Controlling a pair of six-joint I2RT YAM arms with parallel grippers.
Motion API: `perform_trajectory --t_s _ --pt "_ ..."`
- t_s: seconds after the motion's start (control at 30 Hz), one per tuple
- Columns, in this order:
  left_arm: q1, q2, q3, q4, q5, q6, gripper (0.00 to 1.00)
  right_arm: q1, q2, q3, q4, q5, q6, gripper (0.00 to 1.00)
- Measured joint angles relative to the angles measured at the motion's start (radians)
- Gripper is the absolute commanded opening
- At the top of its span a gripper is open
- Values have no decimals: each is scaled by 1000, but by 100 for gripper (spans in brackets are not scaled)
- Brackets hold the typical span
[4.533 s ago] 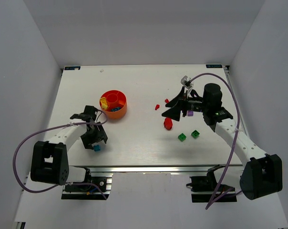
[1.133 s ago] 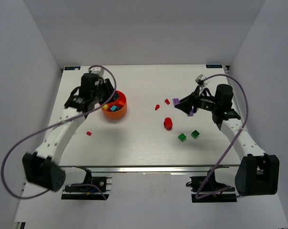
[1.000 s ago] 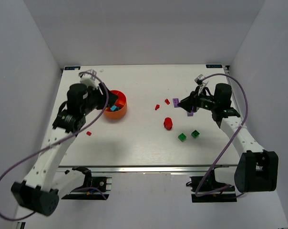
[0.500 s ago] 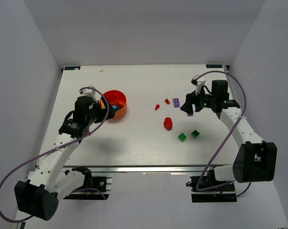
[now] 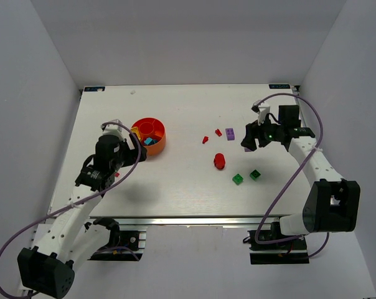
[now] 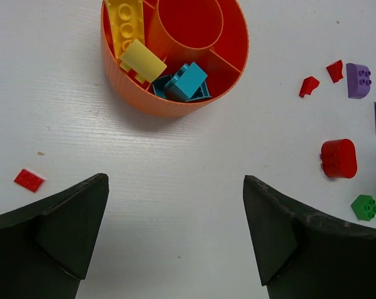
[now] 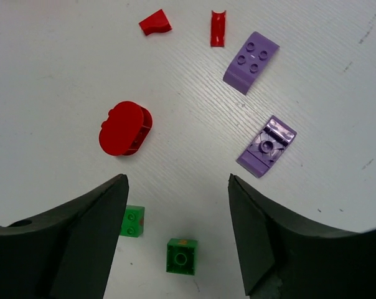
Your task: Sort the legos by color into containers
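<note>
While both my claws hang wide and empty, I judge the sorting under halfway, with two colours of five put away. My left claw (image 6: 175, 218) hovers near the orange dish (image 6: 169, 109), where yellow bricks (image 6: 131, 37) fill one wedge and teal bricks (image 6: 185, 81) the next; the central cup (image 6: 188, 22) is bare. Left on the tabletop (image 5: 175, 180) are a red oval brick (image 7: 125, 128), three small red bits (image 7: 155, 23), two purple pieces (image 7: 251, 61) and two green bricks (image 7: 181, 255). All but one red bit lie near my right claw (image 7: 175, 205), well apart from the dish. My left wrist view plainly shows a flat red plate (image 6: 29, 180) near the dish. My right wrist view shows the second purple piece (image 7: 266, 146) lying underside up, unreadable from above.
</note>
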Motion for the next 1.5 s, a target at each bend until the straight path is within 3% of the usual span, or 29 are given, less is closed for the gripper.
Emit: perform_trajectory --t_s 0.07,0.2,0.33,0.6,0.77,1.07,1.5 --pt "0 -21 -13 15 2 14 96 -2 -1 0 14 22 13 79" --pt "0 -77 -40 35 2 36 82 -2 -1 0 52 79 47 80" --pt "0 -132 -55 57 -3 52 80 -3 15 3 84 127 61 78" --pt "0 -138 -35 31 47 109 92 -1 98 13 105 120 38 72" --pt "0 -184 -41 -20 35 115 91 1 123 35 101 112 5 65" --pt "-2 -224 -45 -62 21 120 89 2 183 83 85 172 -16 66" --pt "-10 -254 -61 -61 47 129 91 6 143 87 -10 115 -105 62"
